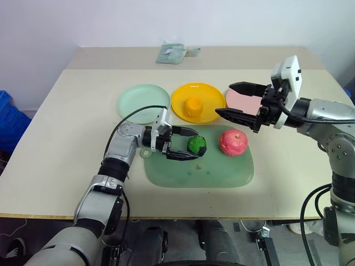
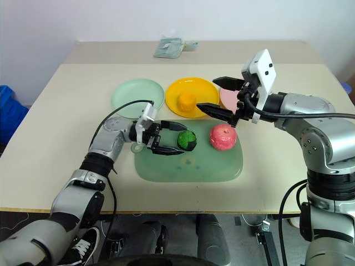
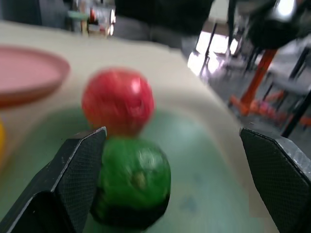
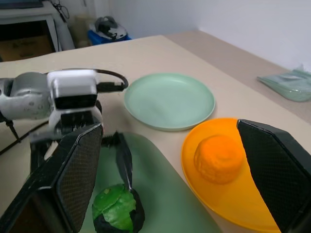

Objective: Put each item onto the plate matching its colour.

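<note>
Over the green mat (image 1: 222,172), the left gripper (image 1: 186,144) lies level, jaws wide either side of the green fruit (image 1: 197,145), not gripping it. The right gripper (image 1: 236,102) hovers wide open and empty above the pink plate (image 1: 241,100). On the beige table (image 1: 61,149), the orange fruit (image 1: 193,106) sits on the yellow plate (image 1: 180,100); the red fruit (image 1: 233,142) rests on the mat.

Silver-grey arms w/ black joints, black cables, white wrist cams, black textured fingers (image 3: 77,174)

I see three plates in a row across the table (image 1: 55,138): the left plate (image 1: 141,103), the middle plate (image 1: 197,102) carrying one fruit (image 1: 193,106), and the right plate (image 1: 244,100). Nearer me lies the mat (image 1: 199,166), bearing two fruits side by side: the left fruit (image 1: 197,145) and the right fruit (image 1: 233,142). A bag (image 1: 172,54) sits behind the plates, at the table's far edge.
</note>
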`<state>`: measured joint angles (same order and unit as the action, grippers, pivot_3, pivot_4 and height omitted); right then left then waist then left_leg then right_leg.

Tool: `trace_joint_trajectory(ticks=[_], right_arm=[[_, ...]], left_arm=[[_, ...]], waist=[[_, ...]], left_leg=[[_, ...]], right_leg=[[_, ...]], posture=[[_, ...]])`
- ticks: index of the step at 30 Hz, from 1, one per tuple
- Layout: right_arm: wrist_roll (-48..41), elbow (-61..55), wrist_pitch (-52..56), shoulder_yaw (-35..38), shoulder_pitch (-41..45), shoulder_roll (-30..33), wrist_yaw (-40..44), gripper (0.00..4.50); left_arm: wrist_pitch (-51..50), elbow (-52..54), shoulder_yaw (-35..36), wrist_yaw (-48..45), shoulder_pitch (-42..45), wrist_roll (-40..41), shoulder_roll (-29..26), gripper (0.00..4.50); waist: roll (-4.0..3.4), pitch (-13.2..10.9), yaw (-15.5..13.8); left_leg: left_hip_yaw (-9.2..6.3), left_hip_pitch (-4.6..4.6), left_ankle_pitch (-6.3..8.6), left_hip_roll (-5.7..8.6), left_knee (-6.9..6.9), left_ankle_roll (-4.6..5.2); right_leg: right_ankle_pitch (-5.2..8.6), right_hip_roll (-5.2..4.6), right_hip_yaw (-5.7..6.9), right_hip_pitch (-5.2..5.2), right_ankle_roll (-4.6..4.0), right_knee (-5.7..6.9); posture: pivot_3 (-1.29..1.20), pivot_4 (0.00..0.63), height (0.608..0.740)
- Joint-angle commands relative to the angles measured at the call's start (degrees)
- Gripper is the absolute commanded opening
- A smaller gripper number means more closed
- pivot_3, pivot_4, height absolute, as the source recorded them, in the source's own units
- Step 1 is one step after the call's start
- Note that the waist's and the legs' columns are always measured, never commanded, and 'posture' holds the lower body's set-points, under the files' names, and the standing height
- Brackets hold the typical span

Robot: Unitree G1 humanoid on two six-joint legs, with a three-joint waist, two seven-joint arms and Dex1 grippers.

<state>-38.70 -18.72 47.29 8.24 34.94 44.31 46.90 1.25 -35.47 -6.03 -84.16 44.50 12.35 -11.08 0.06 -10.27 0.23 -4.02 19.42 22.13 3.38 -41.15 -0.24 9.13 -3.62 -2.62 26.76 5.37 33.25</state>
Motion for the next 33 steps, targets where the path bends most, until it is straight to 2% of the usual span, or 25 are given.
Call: trace_joint_trajectory(ticks=[1,10,13,15,20,22,27,33], right_arm=[[0.2,-1.6,-0.7,0.8,0.7,0.8,-0.6,4.5],[-0.5,-3.0,0.1,1.3,0.3,0.9,-2.3,4.5],[-0.5,-3.3,0.2,1.4,0.4,0.8,-2.6,4.5],[-0.7,-3.4,0.4,1.4,0.4,0.8,-2.8,4.5],[-0.7,-3.3,0.3,1.3,0.7,0.8,-3.1,4.5],[-0.7,-3.4,0.2,1.3,0.7,0.8,-3.2,4.5],[0.2,-3.0,-0.7,0.7,0.7,0.5,-3.8,4.5],[4.7,0.4,-4.4,-2.6,2.7,-2.4,-5.9,4.5]], left_arm=[[7.3,-2.1,-1.2,6.1,1.1,-3.2,1.4,4.49],[10.5,-7.2,-2.8,7.7,1.7,-4.0,2.2,4.49],[11.5,-8.7,-3.1,7.7,2.1,-4.4,2.3,3.7],[11.7,-9.1,-3.1,8.3,2.2,-4.6,2.6,2.74],[12.7,-10.0,-2.0,9.8,3.2,-4.0,3.1,2.74],[11.6,-9.6,0.8,12.1,4.3,-1.8,3.1,2.74],[13.7,-14.0,10.4,31.5,9.9,-0.4,0.3,2.74],[18.0,-23.9,16.6,52.2,12.6,-2.0,-4.1,2.74]], waist=[[0.0,0.0,-0.3],[0.0,0.0,-0.9],[0.0,0.0,-0.9],[0.0,0.0,-1.0],[0.0,0.0,-1.0],[0.0,0.0,-1.0],[0.01,0.0,-0.8],[-0.01,0.0,-0.7]], left_leg=[[0.01,0.0,0.0,0.0,0.0,0.0],[0.04,-0.01,0.04,-0.01,0.01,0.07],[0.04,0.0,0.03,0.0,0.01,0.06],[0.05,0.0,0.03,0.0,0.0,0.06],[0.05,0.0,0.04,0.0,0.0,0.08],[0.05,0.0,0.06,0.0,0.0,0.1],[0.03,-0.01,0.06,-0.03,0.01,0.11],[0.04,-0.06,-0.03,-0.06,0.11,-0.06]], right_leg=[[0.0,-0.01,0.0,0.0,0.0,-0.02],[0.0,0.02,-0.01,0.0,0.0,-0.01],[0.0,0.02,-0.01,0.0,0.0,-0.01],[0.0,0.01,-0.01,0.0,0.0,-0.01],[0.0,0.01,-0.01,-0.01,0.0,-0.01],[0.0,0.01,-0.01,0.0,0.0,-0.01],[0.0,0.03,-0.01,0.01,0.01,0.0],[0.0,0.06,-0.01,0.03,0.01,0.0]], posture=[[0.0,0.15,0.74],[0.0,0.15,0.74],[0.0,0.15,0.74],[0.0,0.15,0.74],[0.0,0.15,0.74],[0.0,0.15,0.74],[0.0,0.15,0.74],[0.0,0.15,0.74]])
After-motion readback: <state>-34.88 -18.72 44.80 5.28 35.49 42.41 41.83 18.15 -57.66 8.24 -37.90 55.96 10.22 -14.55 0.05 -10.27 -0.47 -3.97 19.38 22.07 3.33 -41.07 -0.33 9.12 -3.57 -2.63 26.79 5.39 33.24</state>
